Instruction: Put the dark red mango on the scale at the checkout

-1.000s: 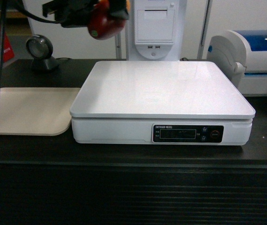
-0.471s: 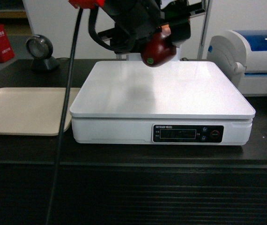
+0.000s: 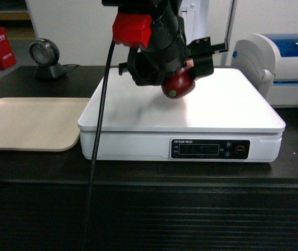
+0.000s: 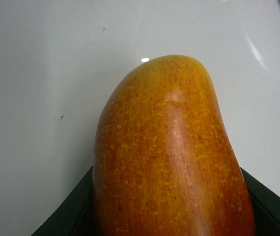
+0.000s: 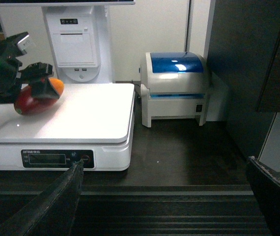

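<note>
Presumably the glossy dark red mango point(image 3: 178, 83), shading to orange-yellow at one end, is held low over the platter so it can be set down gently rather than dropped. It hangs over the middle of the large white box-shaped scale point(image 3: 232, 112), toward its back edge; whether it already touches the platter cannot be told. The scale stands on the long black checkout counter point(image 3: 34, 167), near the front edge. The left gripper point(image 3: 183, 65) is clamped around the mango, black fingers narrowed to the fruit's width. The right gripper point(image 5: 164, 196) shows only two dark fingers, spread wide and holding nothing, low in front of the counter.
</note>
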